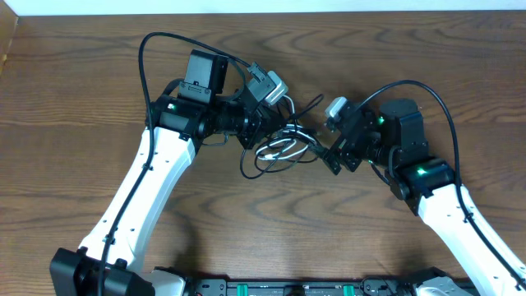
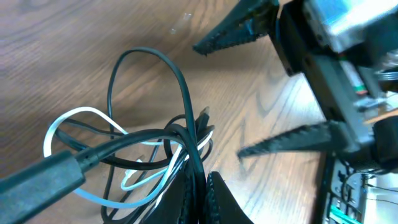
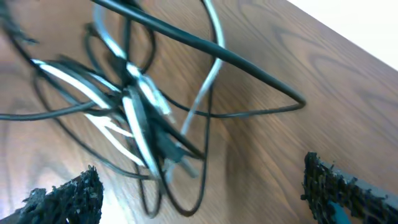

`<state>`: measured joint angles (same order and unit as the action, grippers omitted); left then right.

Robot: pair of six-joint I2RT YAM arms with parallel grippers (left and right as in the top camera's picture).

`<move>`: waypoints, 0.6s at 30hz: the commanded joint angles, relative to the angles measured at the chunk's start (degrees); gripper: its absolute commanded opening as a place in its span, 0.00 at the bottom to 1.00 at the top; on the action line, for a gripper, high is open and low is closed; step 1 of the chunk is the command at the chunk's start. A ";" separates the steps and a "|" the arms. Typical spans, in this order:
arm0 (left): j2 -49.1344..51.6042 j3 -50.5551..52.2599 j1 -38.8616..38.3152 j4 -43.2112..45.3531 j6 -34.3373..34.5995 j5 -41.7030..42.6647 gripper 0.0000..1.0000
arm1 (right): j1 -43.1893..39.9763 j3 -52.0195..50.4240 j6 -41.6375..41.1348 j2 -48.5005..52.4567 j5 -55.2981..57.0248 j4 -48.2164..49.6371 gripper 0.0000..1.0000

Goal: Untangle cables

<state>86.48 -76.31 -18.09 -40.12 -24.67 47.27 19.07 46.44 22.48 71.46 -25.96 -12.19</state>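
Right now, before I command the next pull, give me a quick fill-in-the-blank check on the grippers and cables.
1. The right gripper is wide ___.
2. The left gripper is shut on a cable whose colour is ___.
3. The lighter cable in the tangle is ___.

Missing words: open; black; white.
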 commanded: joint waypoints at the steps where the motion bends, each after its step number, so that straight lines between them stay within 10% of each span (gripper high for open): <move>1: -0.02 -0.17 0.28 2.23 2.60 0.11 0.08 | -0.28 0.37 1.84 -1.18 -8.68 1.64 0.99; 18: -0.02 -0.17 -0.28 6.56 9.79 7.82 0.08 | -0.24 0.37 1.36 -1.18 -12.15 9.57 0.79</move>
<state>86.48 -76.31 -18.11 -33.52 -15.84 52.66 19.07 46.41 23.73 71.07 -36.71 -3.18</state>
